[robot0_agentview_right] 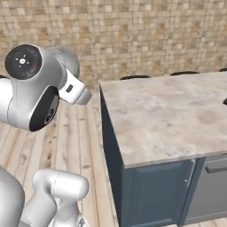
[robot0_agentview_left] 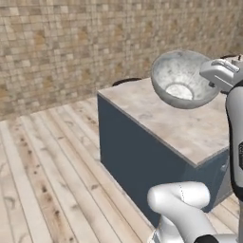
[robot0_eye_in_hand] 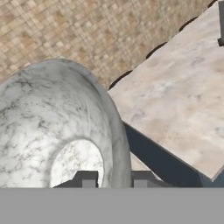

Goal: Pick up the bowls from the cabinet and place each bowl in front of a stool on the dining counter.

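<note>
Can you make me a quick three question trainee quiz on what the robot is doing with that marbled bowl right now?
1. True or false: the marbled bowl rests on the dining counter.
2. Which part of the bowl do the fingers pinch: A) rim, B) base, C) nothing?
3. What covers the floor beside the counter?

Key:
1. False; it is held up in the air, tilted.
2. A, the rim, one finger inside and one outside.
3. Pale wooden planks.
</note>
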You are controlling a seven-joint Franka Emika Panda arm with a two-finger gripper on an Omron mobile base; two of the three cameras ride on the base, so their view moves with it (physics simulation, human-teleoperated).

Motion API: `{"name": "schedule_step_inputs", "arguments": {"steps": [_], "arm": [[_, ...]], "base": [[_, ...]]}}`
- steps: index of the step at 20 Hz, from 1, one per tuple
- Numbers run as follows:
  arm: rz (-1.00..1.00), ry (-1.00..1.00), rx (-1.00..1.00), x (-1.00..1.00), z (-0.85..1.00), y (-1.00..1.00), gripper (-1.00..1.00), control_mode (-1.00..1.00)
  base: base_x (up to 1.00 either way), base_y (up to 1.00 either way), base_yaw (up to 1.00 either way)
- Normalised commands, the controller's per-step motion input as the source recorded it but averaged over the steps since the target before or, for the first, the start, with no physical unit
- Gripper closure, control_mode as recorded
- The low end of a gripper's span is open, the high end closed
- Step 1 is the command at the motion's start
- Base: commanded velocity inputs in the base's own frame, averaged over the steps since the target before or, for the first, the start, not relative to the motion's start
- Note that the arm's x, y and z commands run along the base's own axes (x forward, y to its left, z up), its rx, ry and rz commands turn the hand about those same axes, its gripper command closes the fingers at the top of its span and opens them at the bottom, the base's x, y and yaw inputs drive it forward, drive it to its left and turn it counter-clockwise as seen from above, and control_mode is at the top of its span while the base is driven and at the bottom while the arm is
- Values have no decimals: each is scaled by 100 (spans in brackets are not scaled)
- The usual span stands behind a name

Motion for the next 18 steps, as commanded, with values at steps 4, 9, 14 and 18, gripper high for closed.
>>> {"name": "schedule_step_inputs", "arguments": {"steps": [4,9,14,18], "arm": [[0,0,0,0,0,0,100,100],[0,0,0,0,0,0,100,100],[0,0,0,0,0,0,100,100],[0,0,0,0,0,0,100,100]], "base": [[100,55,-29],[99,91,-42],[89,100,-36],[93,100,-38]]}}
